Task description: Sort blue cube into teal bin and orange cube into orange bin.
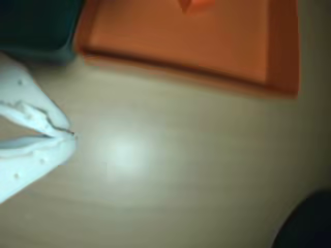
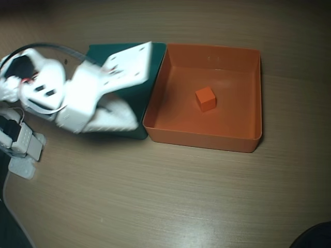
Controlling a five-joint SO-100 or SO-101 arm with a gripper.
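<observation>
1. Overhead view: the small matte orange cube (image 2: 205, 98) sits on the floor of the shallow, slope-walled orange bin (image 2: 243, 142).
2. Beside it, touching, the teal bin (image 2: 153, 67) lies mostly hidden under the white plastic arm (image 2: 77, 95).
3. Wrist view: the gripper (image 1: 70, 134) has its white fingertips closed together, holding nothing, above the smooth pale wooden table (image 1: 181, 170).
4. No blue cube shows.

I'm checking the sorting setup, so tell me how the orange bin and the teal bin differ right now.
The orange bin is orange and fully exposed from overhead; the teal bin is dark teal and mostly covered by the arm. The orange bin holds the orange cube; the teal bin's contents are hidden. Both are shallow rectangular trays, side by side on the table.
</observation>
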